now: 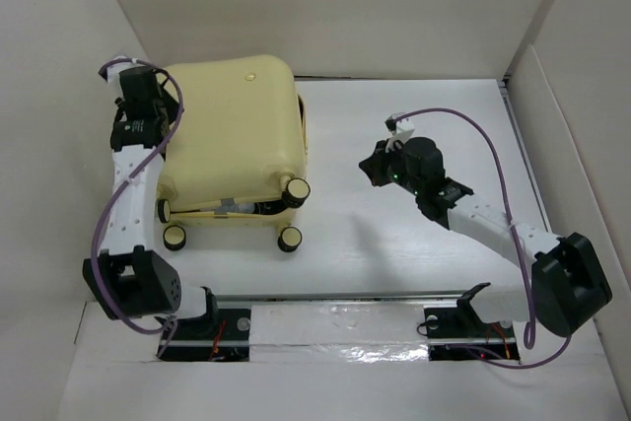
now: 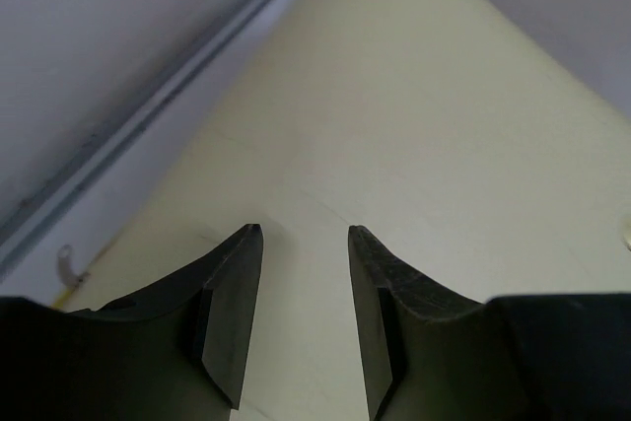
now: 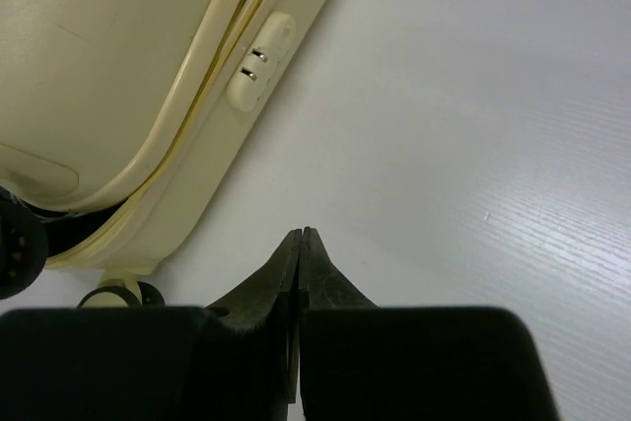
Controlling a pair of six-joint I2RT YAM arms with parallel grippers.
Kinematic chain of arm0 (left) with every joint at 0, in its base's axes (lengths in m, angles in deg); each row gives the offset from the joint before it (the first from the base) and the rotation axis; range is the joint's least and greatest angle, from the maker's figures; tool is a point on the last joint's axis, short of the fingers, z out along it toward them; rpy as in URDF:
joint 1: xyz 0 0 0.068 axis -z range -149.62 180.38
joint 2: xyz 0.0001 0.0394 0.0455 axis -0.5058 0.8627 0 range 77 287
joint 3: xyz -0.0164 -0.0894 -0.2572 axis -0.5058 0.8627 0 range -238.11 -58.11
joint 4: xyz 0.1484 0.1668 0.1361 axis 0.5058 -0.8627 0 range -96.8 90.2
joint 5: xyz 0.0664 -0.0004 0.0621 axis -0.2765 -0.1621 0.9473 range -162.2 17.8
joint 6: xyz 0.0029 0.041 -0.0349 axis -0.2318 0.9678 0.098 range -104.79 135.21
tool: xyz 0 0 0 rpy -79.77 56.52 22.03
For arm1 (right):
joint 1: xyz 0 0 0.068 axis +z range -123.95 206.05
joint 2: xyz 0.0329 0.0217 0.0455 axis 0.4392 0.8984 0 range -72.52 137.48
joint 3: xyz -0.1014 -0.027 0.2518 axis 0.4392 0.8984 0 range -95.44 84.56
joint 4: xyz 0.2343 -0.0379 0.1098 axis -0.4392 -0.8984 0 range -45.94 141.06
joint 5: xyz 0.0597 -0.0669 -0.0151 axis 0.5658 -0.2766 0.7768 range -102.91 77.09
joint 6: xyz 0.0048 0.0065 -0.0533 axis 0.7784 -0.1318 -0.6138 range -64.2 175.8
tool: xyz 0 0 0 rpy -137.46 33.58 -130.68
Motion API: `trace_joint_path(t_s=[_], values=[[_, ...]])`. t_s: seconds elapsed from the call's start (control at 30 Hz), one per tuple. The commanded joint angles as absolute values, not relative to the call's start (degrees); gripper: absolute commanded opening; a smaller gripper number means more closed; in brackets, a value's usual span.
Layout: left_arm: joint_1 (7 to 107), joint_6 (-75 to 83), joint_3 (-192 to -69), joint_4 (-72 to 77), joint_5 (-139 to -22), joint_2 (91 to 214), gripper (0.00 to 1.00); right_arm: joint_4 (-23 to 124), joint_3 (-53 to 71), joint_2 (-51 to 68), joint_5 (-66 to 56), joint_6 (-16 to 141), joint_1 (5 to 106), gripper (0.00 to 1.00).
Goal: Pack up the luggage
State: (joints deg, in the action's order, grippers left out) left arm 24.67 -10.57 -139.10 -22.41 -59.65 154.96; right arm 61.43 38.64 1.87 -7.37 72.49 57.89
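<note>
The luggage (image 1: 233, 135), a pale yellow hard-shell suitcase, lies slightly open and flat at the table's left, its small wheels (image 1: 290, 239) pointing toward the arm bases. My left gripper (image 2: 305, 232) hovers over the lid's left edge (image 2: 414, 145), jaws open with only yellow shell showing between them. To the right of the suitcase, over bare table, my right gripper (image 3: 303, 232) is shut and holds nothing. The right wrist view shows the suitcase side (image 3: 118, 66) with its lock (image 3: 258, 61) and a narrow gap along the seam.
White walls box in the table (image 1: 414, 234) at the back and both sides. A metal rail (image 2: 148, 115) runs along the left wall beside the suitcase. Cables loop from both arms.
</note>
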Motion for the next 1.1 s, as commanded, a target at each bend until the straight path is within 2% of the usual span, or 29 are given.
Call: trace_joint_path(t_s=[0.0, 0.33, 0.43, 0.77, 0.9, 1.07], values=[[18.0, -14.1, -141.0, -19.6, -53.9, 152.8, 0.37, 64.2, 38.9, 0.0, -8.6, 71.7, 58.7, 0.0], [9.2, -9.2, -138.9, -19.1, -45.8, 163.5, 0.32, 63.8, 38.5, -0.1, -7.8, 71.6, 59.7, 0.0], [9.2, -7.1, -137.3, -19.7, -43.4, 167.2, 0.25, 63.7, 38.6, -0.5, -7.8, 71.5, 60.2, 0.0], [12.4, -9.9, -128.4, -19.0, -43.6, 175.1, 0.23, 63.5, 38.7, -1.6, -8.8, 71.4, 60.2, 0.0], [15.4, -13.4, -126.1, -19.3, -48.0, 176.0, 0.21, 64.3, 39.2, -1.6, -9.2, 71.6, 60.2, 0.0], [17.2, -17.7, -120.1, -14.8, -60.0, 167.5, 0.21, 63.5, 39.5, -3.0, -11.7, 71.5, 60.2, 0.0]])
